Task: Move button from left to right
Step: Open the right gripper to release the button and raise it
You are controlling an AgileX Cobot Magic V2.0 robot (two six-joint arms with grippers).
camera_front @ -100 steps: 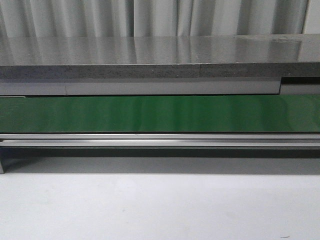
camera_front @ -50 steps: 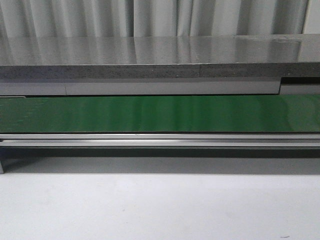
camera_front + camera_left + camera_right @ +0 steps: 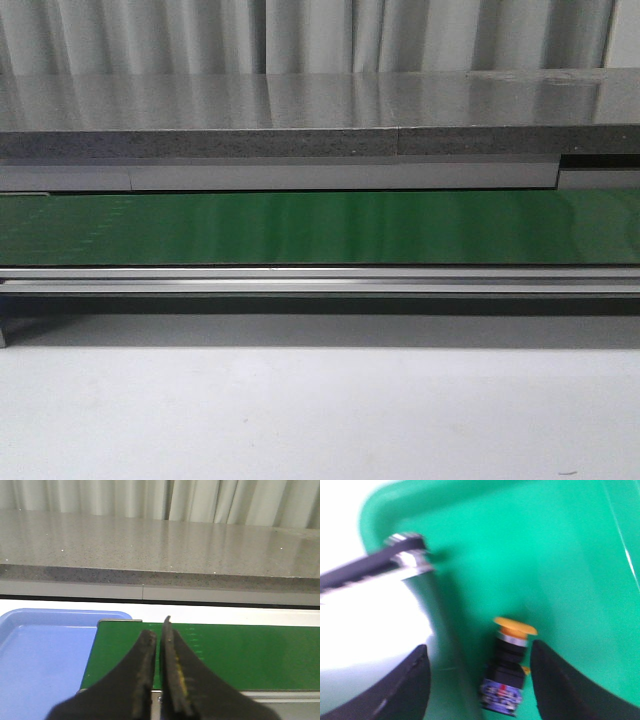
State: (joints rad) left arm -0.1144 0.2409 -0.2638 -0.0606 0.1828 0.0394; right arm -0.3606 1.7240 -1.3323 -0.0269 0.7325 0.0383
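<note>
The button (image 3: 507, 670), with an orange-yellow cap, a black body and a blue and red base, lies on its side in a green tray (image 3: 560, 555). It shows only in the right wrist view. My right gripper (image 3: 479, 667) is open, its fingers (image 3: 555, 680) on either side of the button and apart from it. My left gripper (image 3: 159, 639) is shut and empty held level in front of the green conveyor belt (image 3: 240, 655). Neither gripper nor the button shows in the front view.
A blue tray (image 3: 45, 650) lies next to the belt's left end. The conveyor belt (image 3: 320, 228) runs across the front view, with a grey stone counter (image 3: 300, 115) behind and a white table (image 3: 320, 410) in front. A metal roller (image 3: 407, 555) of the belt stands beside the green tray.
</note>
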